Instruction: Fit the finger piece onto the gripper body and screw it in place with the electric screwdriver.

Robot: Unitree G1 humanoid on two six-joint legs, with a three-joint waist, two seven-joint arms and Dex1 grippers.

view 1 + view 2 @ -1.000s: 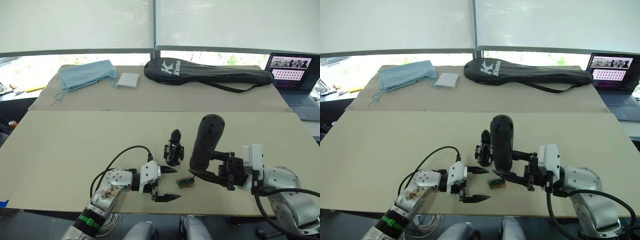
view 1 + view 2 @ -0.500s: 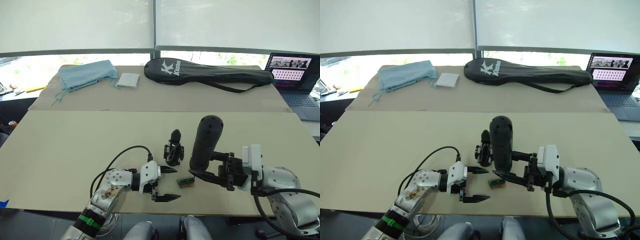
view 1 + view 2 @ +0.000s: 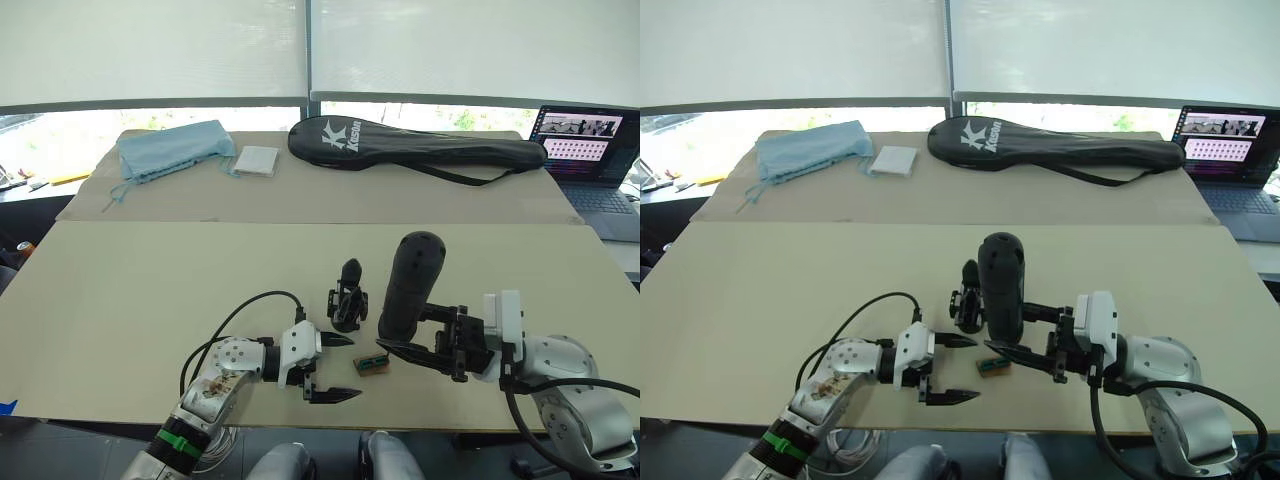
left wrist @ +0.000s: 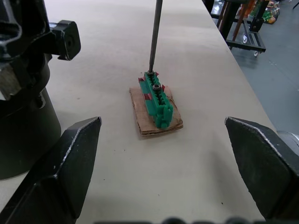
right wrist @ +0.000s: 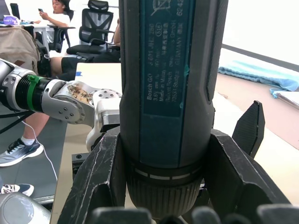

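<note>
Nothing moved — one electric screwdriver (image 3: 411,285) in right pincer (image 3: 432,345), one gripper body (image 3: 346,299)

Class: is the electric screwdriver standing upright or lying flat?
Upright: the right claw grips the electric screwdriver butt-up, bit down on the green-and-brown box.

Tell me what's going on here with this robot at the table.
The right gripper is clamped around an electric screwdriver, held upright with its thin bit resting on a small green block on brown card, likely picking up a screw. The left gripper sits open on the table beside that block, holding nothing. The gripper body stands just behind them, not yet being worked on. A black racket bag and a laptop lie further back.
</note>
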